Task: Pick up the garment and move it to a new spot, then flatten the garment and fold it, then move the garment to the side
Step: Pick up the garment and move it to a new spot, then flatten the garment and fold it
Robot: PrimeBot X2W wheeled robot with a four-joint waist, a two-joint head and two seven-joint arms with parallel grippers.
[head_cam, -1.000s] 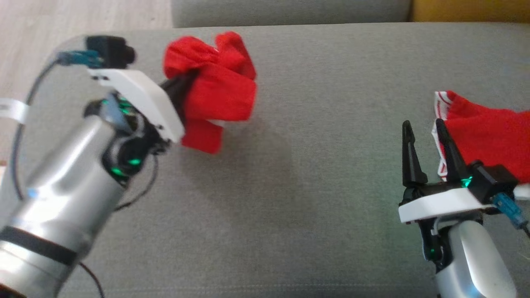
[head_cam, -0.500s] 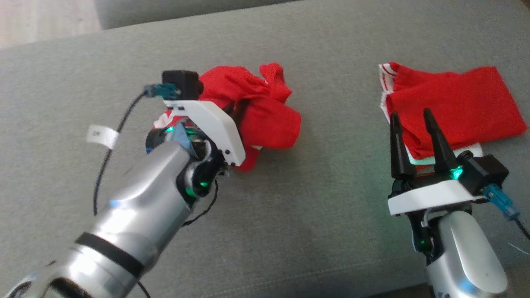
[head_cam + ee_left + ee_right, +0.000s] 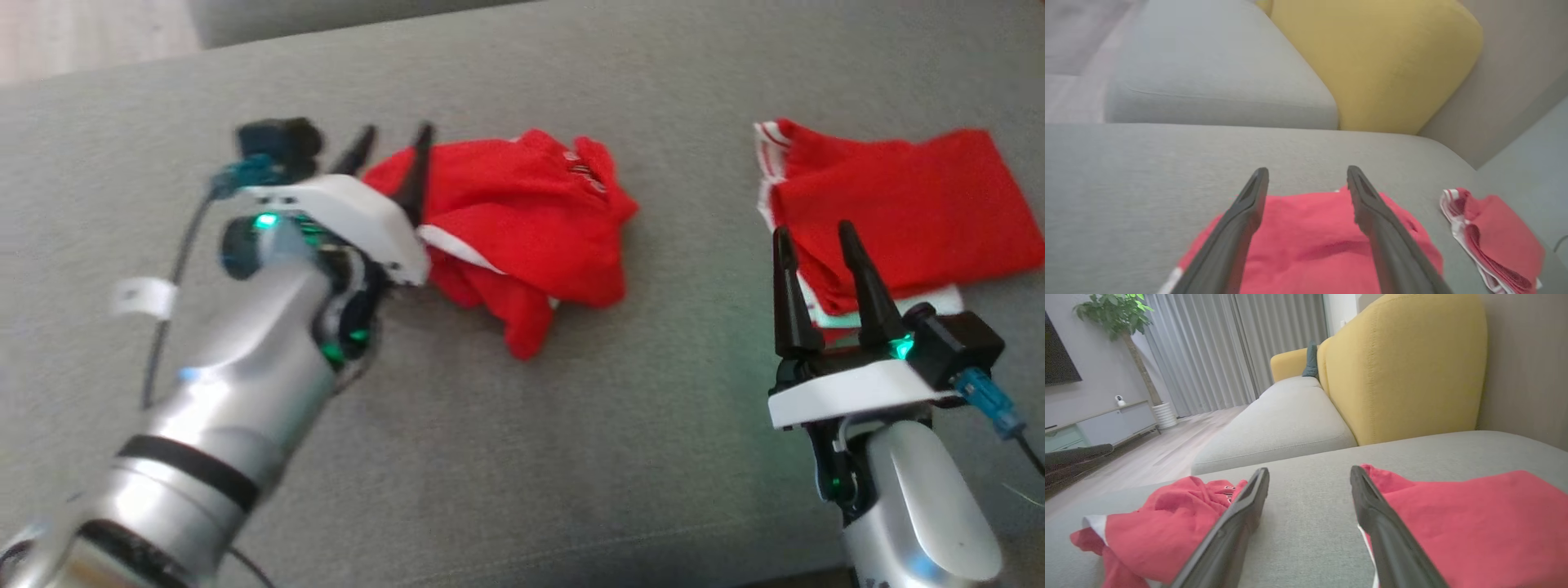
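Garment (image 3: 531, 229), red with white trim, lies in a crumpled heap on the grey sofa seat (image 3: 571, 457), well left of another red folded piece (image 3: 898, 204). In the head view, half a second ago the left gripper (image 3: 397, 129) was clamped deep in the bundle. Now its 2 fingers stand spread and released at the heap's left edge. The right gripper (image 3: 814, 230) waits spread and empty at the folded piece's near edge. In the left wrist view the 2 fingers are apart with nothing between them, and the red cloth lies beneath on the seat. In the right wrist view, bare seat shows between the parted fingers, with the heap left and the folded piece right. The move to a new spot looks done, and flattening the bunched layers comes next.
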